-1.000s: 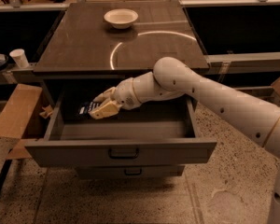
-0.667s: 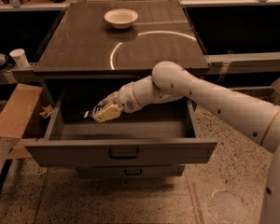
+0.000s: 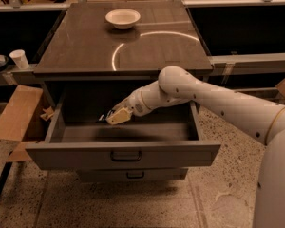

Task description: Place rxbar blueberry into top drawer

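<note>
The top drawer is pulled wide open under the dark tabletop; its dark bar handle sits in the middle of the front panel. My gripper reaches down into the drawer from the right, low over its left-middle floor. It is shut on the rxbar blueberry, of which only a small dark end sticks out to the left of the fingertips. The rest of the bar is hidden by the gripper.
A cream bowl stands at the back of the tabletop. The narrower lower drawer front is shut below. A white cup and cardboard are at the left. My arm spans the drawer's right half.
My gripper has moved a little down and to the right, deeper into the drawer, with the bar still in it. The drawer and bowl have not moved.
</note>
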Robot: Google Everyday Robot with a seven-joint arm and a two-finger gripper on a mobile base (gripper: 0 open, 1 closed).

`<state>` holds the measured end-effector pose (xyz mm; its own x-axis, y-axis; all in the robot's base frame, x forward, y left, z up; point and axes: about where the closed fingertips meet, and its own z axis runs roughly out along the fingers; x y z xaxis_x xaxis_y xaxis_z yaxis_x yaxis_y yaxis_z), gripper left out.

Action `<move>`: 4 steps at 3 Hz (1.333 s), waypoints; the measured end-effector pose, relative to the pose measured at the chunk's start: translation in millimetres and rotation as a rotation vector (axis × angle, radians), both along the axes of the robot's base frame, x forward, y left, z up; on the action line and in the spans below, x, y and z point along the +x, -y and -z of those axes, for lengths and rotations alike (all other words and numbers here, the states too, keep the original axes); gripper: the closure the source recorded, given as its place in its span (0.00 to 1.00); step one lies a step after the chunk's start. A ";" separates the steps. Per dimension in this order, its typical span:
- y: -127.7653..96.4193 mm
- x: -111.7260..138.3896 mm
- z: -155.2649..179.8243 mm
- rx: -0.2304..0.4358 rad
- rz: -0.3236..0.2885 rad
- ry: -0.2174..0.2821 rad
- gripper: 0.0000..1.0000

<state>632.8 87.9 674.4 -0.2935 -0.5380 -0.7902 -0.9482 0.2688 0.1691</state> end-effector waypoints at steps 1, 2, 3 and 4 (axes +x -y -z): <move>4.8 9.6 4.0 -0.023 0.022 -0.010 0.82; 9.5 13.2 14.2 -0.035 0.032 -0.017 0.58; 10.8 13.7 17.1 -0.038 0.034 -0.018 0.35; 12.2 14.1 20.2 -0.041 0.036 -0.019 0.12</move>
